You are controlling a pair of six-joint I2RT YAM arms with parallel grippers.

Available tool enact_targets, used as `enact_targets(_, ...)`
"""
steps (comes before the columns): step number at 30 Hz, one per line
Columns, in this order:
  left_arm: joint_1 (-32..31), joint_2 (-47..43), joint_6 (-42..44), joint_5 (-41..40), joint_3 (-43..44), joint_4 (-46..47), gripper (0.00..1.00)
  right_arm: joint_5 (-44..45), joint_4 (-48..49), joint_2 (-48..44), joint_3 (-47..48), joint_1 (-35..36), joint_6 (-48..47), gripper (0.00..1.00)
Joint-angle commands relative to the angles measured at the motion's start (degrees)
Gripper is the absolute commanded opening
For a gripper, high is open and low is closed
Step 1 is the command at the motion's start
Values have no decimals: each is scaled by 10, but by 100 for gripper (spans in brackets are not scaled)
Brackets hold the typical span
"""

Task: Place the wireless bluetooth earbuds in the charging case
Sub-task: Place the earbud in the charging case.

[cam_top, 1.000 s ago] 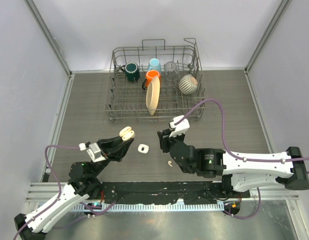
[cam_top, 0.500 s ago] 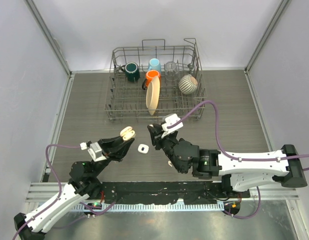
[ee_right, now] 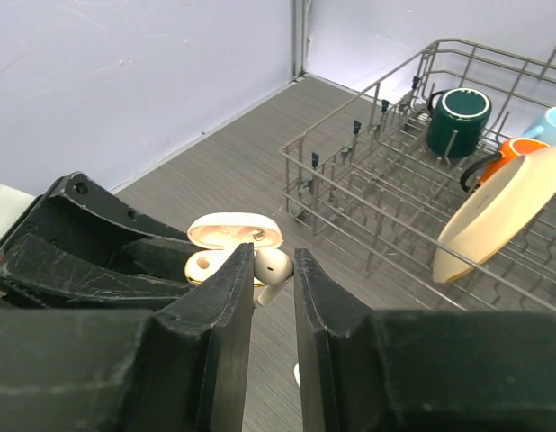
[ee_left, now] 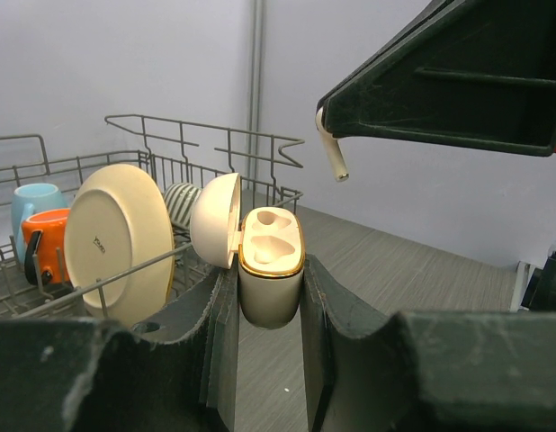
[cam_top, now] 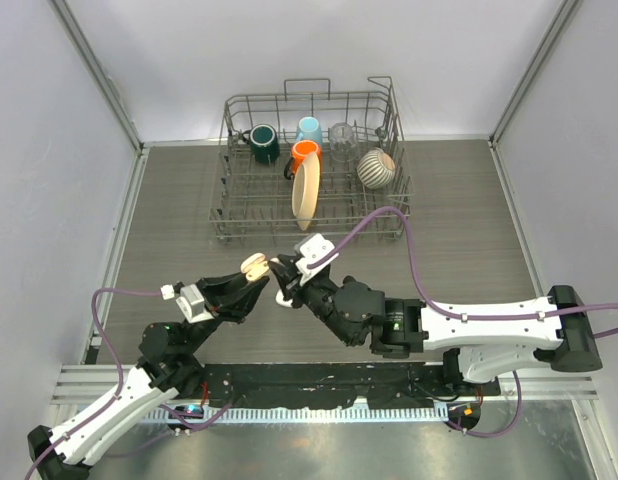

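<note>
The cream-white rounded plastic charging case (ee_left: 270, 270) has a gold rim, and the small white plastic earbud (ee_right: 272, 267) is plain. The grey wire dish rack (cam_top: 254, 215) at twelve o'clock holds a dark green ceramic mug (cam_top: 263, 143), a light blue ceramic mug (cam_top: 310, 130), an orange ceramic mug (cam_top: 305, 152), a cream round plate (cam_top: 306, 193) and a grey-and-white striped bowl (cam_top: 376, 168). The tabletop (cam_top: 459, 220) is dark grey wood-grain.

Pinches a small white plastic earbud (ee_right: 274, 267) in the black right gripper (ee_right: 273, 259), right by an open cream rounded charging case (ee_right: 226, 236). Farther right, a grey wire dish rack (ee_right: 368, 193) with dark green mug (ee_right: 453, 121) and cream plate (ee_right: 503, 211).

Overhead camera looks down; close wrist cameras share the charging case (ee_left: 270, 279).
</note>
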Motion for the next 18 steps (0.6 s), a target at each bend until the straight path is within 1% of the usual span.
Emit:
enact_targets(1, -2, 1, 2, 7, -52, 28, 0, -40, 42, 6, 31, 5, -19, 1)
enact_targets(9, -2, 0, 2, 16, -53, 26, 0, -66, 64, 29, 30, 5, -39, 1)
enact_targets(18, -2, -8, 2, 25, -52, 22, 0, -49, 75, 51, 33, 5, -77, 1)
